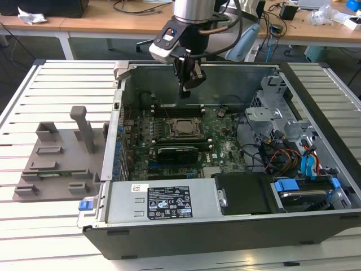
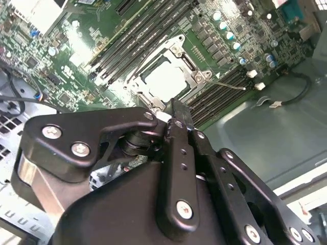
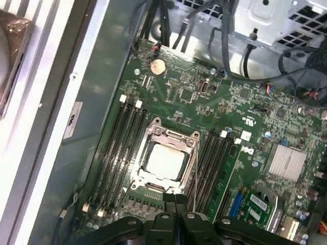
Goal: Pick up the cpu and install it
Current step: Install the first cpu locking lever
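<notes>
Hovering over seated cpu (image 3: 164,162), fingers (image 2: 180,133) together, covering socket frame's (image 3: 171,137) edge

Arm (image 1: 194,11) vertical, gripper (image 1: 185,90) pointing down, jaws closed

Bright, even room light falls from above in the exterior view. The white slatted metal table (image 1: 56,84) is brightest along the exterior view's left and right, and shadows there are soft and short. The inside of the open dark grey steel computer case (image 1: 316,226) is dimmer, and the green motherboard (image 1: 225,149) lies in muted shade. In both wrist views the square silver-topped cpu (image 3: 164,162) (image 2: 164,79) glares to flat white and its surface detail is lost. In the second wrist view the black metal gripper (image 2: 173,107) has a soft grey sheen along its links, and a pale patch at one corner of the frame is blown out.
</notes>
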